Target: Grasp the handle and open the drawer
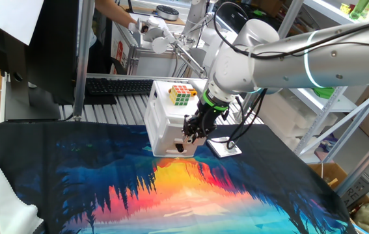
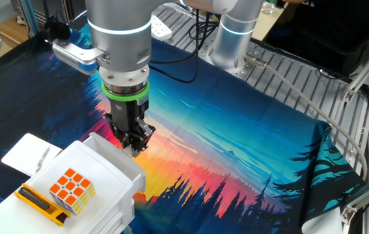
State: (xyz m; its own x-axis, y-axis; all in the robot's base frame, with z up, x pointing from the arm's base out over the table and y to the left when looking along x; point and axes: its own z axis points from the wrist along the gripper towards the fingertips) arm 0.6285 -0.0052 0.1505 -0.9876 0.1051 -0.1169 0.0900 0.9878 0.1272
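1. At the cabinet (image 1: 168, 123) front, the gripper (image 1: 194, 130) sat against the upper drawer (image 1: 171, 127); the handle (image 1: 188, 134) lay hidden at the fingertips. Jaw state: cannot tell.
2. Below the jaws, the black knob (image 1: 179, 147) marked the wrong drawer.
3. Risk: a shallow bite on the small pull would probably slip off.
4. Risk: the light cabinet could slide on the cloth (image 1: 191, 195) rather than open, spilling the Rubik's cube (image 1: 182, 95) above the jaws.

Two raised cameras on opposite table sides, both near, sharing the cabinet (image 1: 171, 117) and arm (image 2: 120, 45).
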